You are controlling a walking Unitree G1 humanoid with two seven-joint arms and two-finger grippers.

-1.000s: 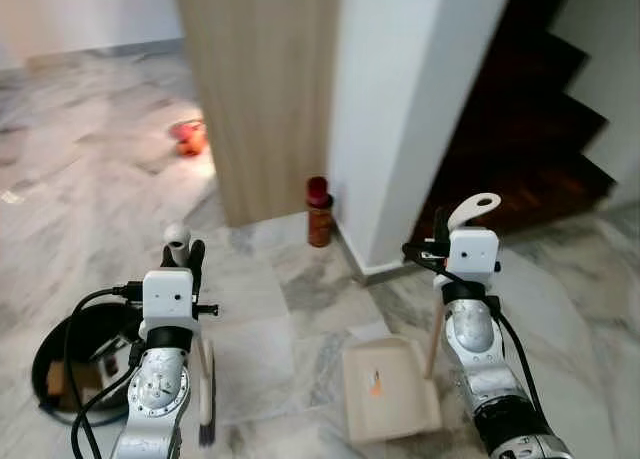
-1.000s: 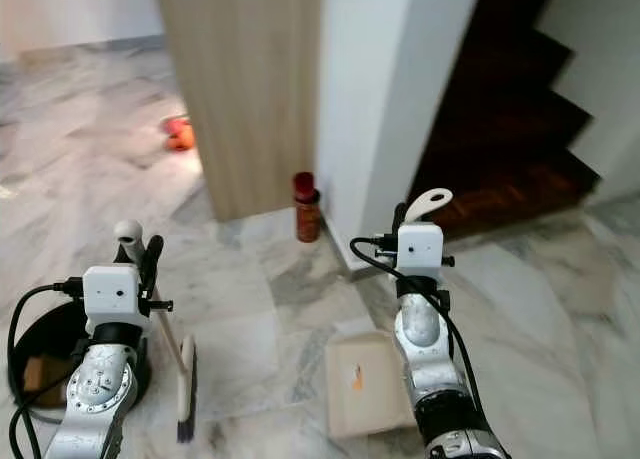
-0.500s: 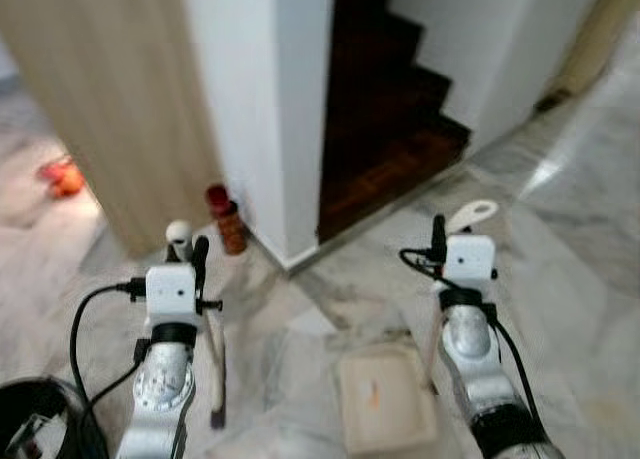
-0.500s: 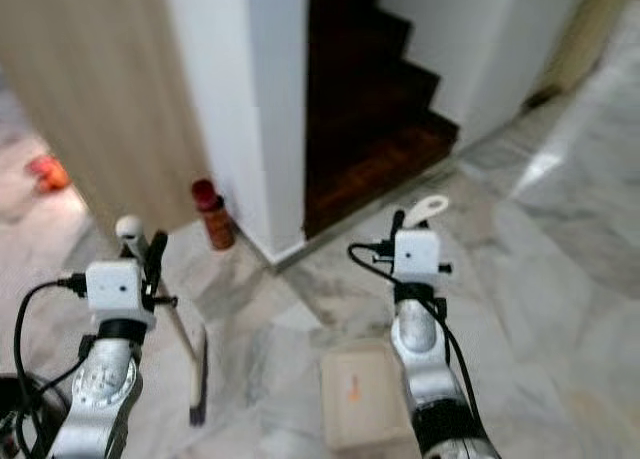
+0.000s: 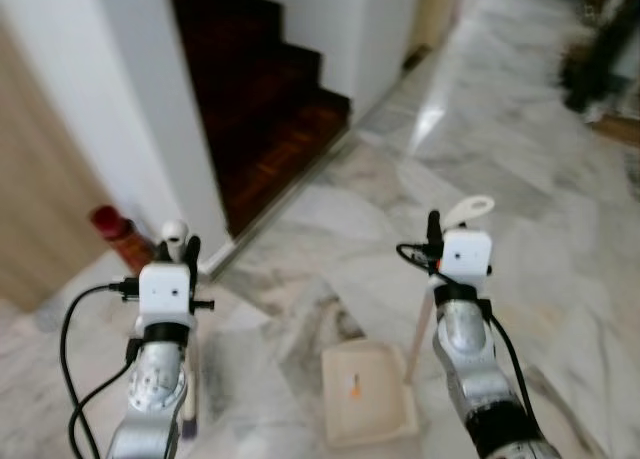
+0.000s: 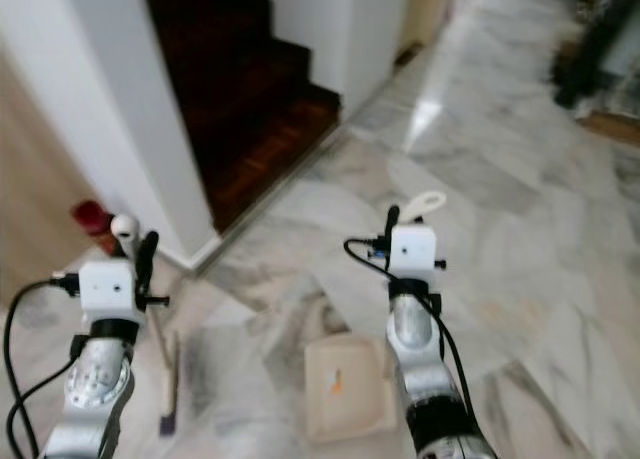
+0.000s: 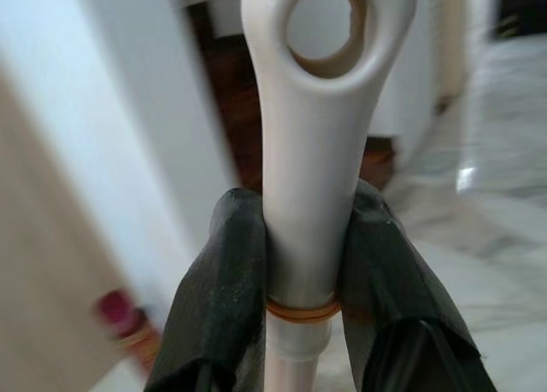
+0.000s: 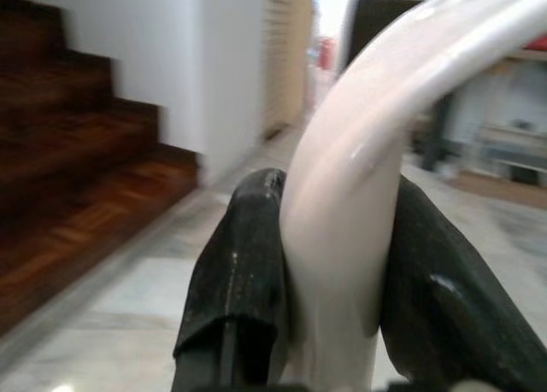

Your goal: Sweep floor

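Jaws of left gripper (image 7: 306, 264) clamped on the broom handle (image 7: 318, 153), just below its ring-shaped top. Broom (image 5: 187, 379) hangs down beside the left arm, dark bristle head at the marble floor (image 5: 560, 239). Jaws of right gripper (image 8: 333, 264) clamped on the curved pale dustpan handle (image 8: 367, 196). Dustpan (image 5: 366, 391) rests flat on the floor between the two arms, nearer the right one; small orange scrap (image 5: 352, 386) lies in its tray. Dark wooden stairs (image 5: 255, 89) ahead, white wall on either side. Red bottle (image 5: 118, 235) stands at the left wall's foot.
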